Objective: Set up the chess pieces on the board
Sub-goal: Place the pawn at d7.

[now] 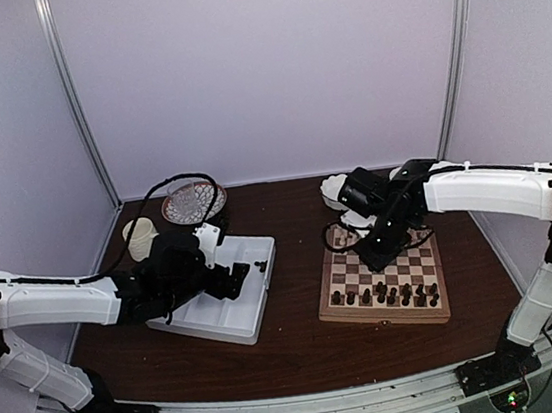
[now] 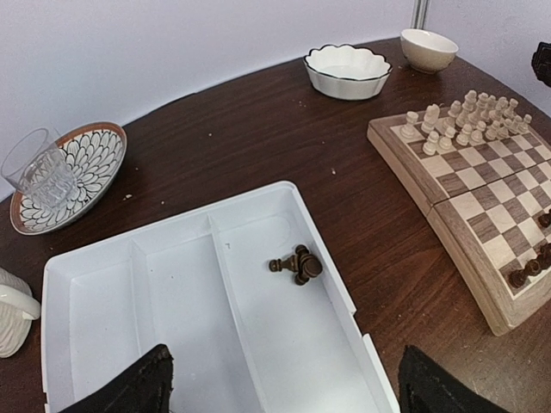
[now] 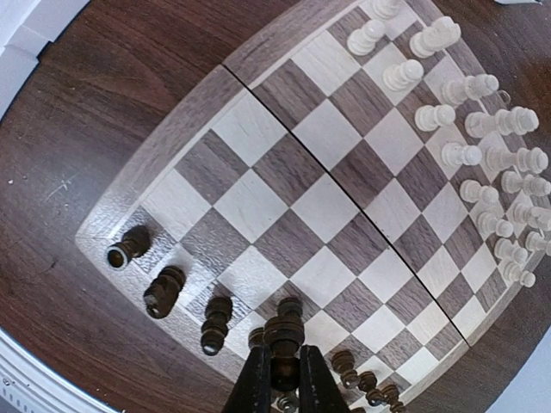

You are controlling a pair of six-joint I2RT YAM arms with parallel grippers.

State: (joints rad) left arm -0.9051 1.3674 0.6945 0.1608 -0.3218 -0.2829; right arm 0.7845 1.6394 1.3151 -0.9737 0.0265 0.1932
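Right pincer (image 3: 282,366) is clamped tight on a dark piece (image 3: 284,334), gripping it by its upper part. It hangs over the edge row of the board (image 3: 318,206), right in line with the other dark pieces (image 3: 164,292) standing along that side. Can't tell from either view whether the held one's base is touching a square. The pale pieces (image 3: 482,155) are packed into two rows on the opposite side, and the middle squares show bare wood.

Left pincer (image 2: 284,394) is spread wide with nothing between its fingers (image 2: 129,387). It hovers over the near end of the white tray (image 2: 348,301), which sits on the tabletop (image 2: 258,138) to the left of the board.

The tray has three long compartments. A little heap of dark chessmen (image 2: 297,265) lies in the right-hand one, tipped over and touching each other.

Other containers at the back:
- A scalloped white bowl (image 2: 347,70) with a dark rim.
- A plain cream bowl (image 2: 429,49) just beside it.
- A patterned plate (image 2: 86,159) off to the left, with a clear glass (image 2: 43,168) standing on it.
- A ribbed white cup (image 2: 13,310), poking in at the left edge near the tray's corner.
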